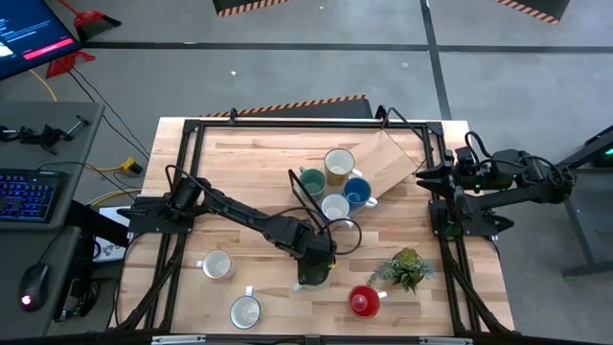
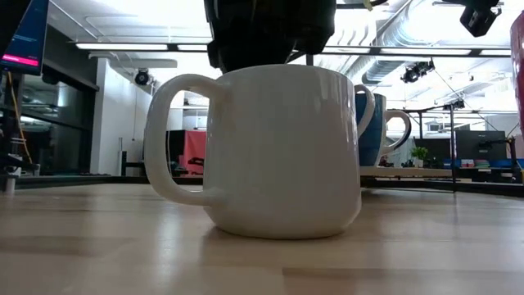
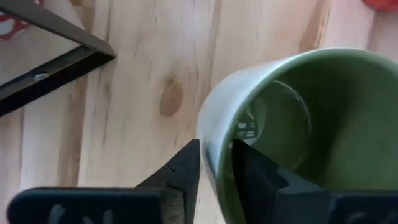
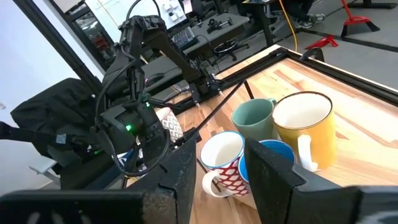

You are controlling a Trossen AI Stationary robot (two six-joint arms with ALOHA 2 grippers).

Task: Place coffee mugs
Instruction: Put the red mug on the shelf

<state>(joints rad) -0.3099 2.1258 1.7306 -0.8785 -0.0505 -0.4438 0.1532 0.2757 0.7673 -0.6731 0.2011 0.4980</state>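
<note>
A pale mug with a green inside point(image 3: 292, 124) stands upright on its base near the table's front edge, large in the low view point(image 2: 282, 152). My left gripper point(image 3: 216, 163) points down over it point(image 1: 314, 271), open, one finger inside the rim and one outside. A teal mug point(image 1: 312, 181), a yellow mug point(image 1: 339, 166), a blue mug point(image 1: 356, 192) and a white red-patterned mug point(image 1: 335, 207) stand together at the table's middle. My right gripper point(image 4: 221, 168) waits open at the right edge point(image 1: 421, 178), touching nothing. My left gripper stands astride the mug's rim wall point(image 3: 214, 140), one finger inside the mug and one outside, coming from above and pointing down. Whether the fingertips touch the wall, I cannot tell. The mug rests upright on the table.
Two white mugs point(image 1: 217, 265) point(image 1: 245, 310) stand at the front left and a red mug point(image 1: 363, 301) at the front right, beside a small potted plant point(image 1: 404, 268). A slanted wooden board point(image 1: 388, 161) lies at the back right. A black frame point(image 1: 192, 129) borders the table.
</note>
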